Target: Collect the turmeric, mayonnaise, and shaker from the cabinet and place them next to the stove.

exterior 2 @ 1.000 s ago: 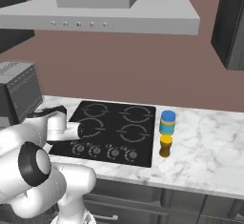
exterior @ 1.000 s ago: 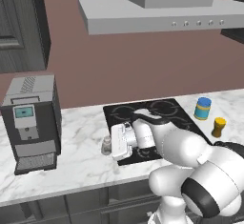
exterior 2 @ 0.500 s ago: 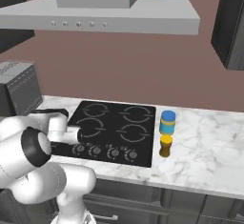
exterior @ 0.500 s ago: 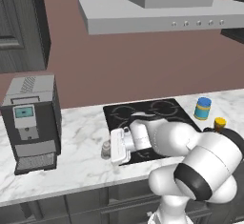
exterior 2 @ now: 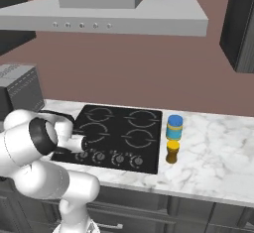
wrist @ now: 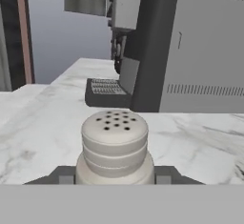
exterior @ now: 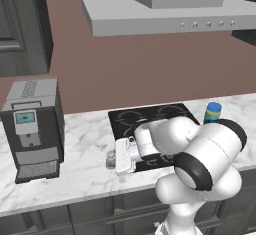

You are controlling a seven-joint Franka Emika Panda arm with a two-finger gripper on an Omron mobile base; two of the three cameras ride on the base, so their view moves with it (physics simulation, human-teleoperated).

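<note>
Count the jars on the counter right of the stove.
2: the mayonnaise stands behind, the turmeric in front of it, both just off the stove's right edge.

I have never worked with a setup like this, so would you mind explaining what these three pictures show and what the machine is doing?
This is a rendered kitchen with a white robot arm on a movable base. Two pictures come from cameras on the base, behind the arm to its left and right. The third comes from a camera on the hand, looking along the gripper.

On the marble counter lies a black stove. To one side of it stand the blue-lidded mayonnaise and the yellow-lidded turmeric. On the other side is a grey coffee machine.

The gripper is low over the counter between stove and coffee machine, shut on the small pale shaker. The hand view shows the shaker's perforated cap close up between the fingertips. It stands on or just above the counter; I cannot tell which.
</note>
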